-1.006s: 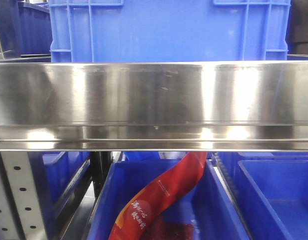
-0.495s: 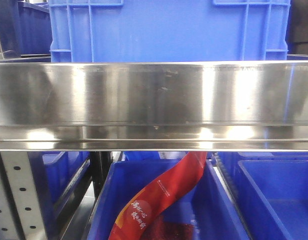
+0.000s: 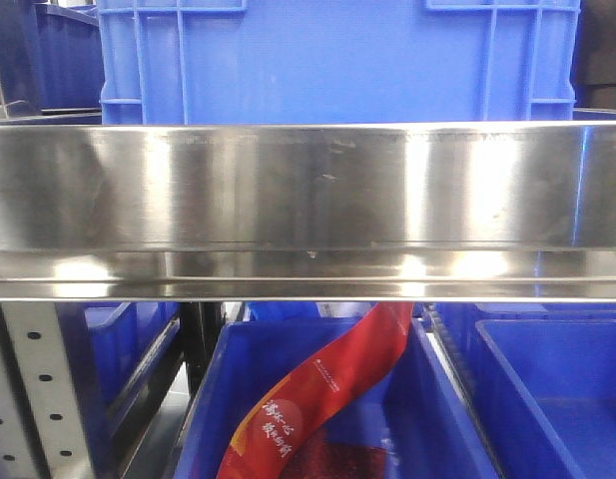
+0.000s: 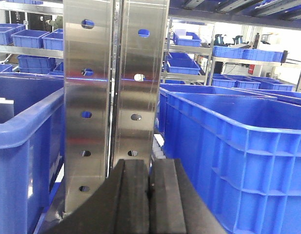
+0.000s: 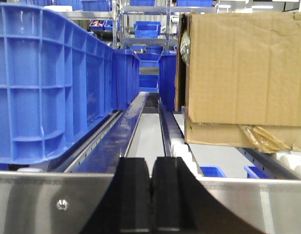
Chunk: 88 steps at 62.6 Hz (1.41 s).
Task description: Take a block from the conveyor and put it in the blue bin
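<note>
Steel dominates the front view: a broad brushed stainless rail [image 3: 308,190] runs the full width, glossy, with vertical glare bands and a few small scuffs near centre; a narrower lip sits under it. Behind and above the rail, a large blue plastic crate [image 3: 337,60] with ribbed moulded walls. Below the rail, an open blue bin [image 3: 213,399] holding a red printed packet [image 3: 327,389] that leans diagonally, plus a reddish item at the bottom, too blurred to identify. Another blue bin [image 3: 547,389] just to its right. Perforated grey upright [image 3: 33,389] at lower left.

Left wrist view: left gripper [image 4: 149,195], black matte fingers pressed together, nothing between them. Directly ahead, two polished steel posts [image 4: 116,83] side by side with a column of oval holes each. Smooth-rimmed blue tub [image 4: 28,146] at left, ribbed blue crate [image 4: 233,146] at right; shelving with more blue bins in the bright background.

Right wrist view: right gripper [image 5: 151,195], black fingers closed against each other, empty, hanging over a steel rail edge [image 5: 43,202] with one screw. Tall ribbed blue crate [image 5: 52,87] at left, corrugated cardboard box [image 5: 243,73] at right resting on white rollers [image 5: 182,151]. A narrow lane between runs back to distant racks.

Block and conveyor belt: not visible in any view
</note>
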{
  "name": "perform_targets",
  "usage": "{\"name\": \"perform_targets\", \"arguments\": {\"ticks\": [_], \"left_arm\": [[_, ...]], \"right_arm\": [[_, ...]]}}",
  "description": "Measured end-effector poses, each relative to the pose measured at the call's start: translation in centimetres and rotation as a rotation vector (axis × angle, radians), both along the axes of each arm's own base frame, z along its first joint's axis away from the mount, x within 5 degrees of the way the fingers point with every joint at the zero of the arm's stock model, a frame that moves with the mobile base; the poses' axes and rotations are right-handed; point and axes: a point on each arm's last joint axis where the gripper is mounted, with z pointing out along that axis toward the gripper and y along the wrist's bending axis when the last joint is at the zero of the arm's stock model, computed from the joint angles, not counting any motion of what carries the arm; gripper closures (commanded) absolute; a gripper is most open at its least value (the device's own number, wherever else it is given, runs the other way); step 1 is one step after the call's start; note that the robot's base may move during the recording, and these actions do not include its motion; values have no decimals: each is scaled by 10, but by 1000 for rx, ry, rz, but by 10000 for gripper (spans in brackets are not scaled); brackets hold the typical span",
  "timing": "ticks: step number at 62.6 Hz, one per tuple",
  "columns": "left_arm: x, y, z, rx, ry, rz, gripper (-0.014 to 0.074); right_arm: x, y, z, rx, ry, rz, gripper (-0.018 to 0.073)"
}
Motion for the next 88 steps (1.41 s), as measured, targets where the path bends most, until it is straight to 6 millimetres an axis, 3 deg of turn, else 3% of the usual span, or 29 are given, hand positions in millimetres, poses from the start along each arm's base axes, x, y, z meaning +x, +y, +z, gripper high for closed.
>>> {"name": "perform_targets", "arguments": {"ticks": [88], "left_arm": [[0,0,0,0,0,0,707]], "right_arm": [[0,0,-1,3,7,0,727]]}}
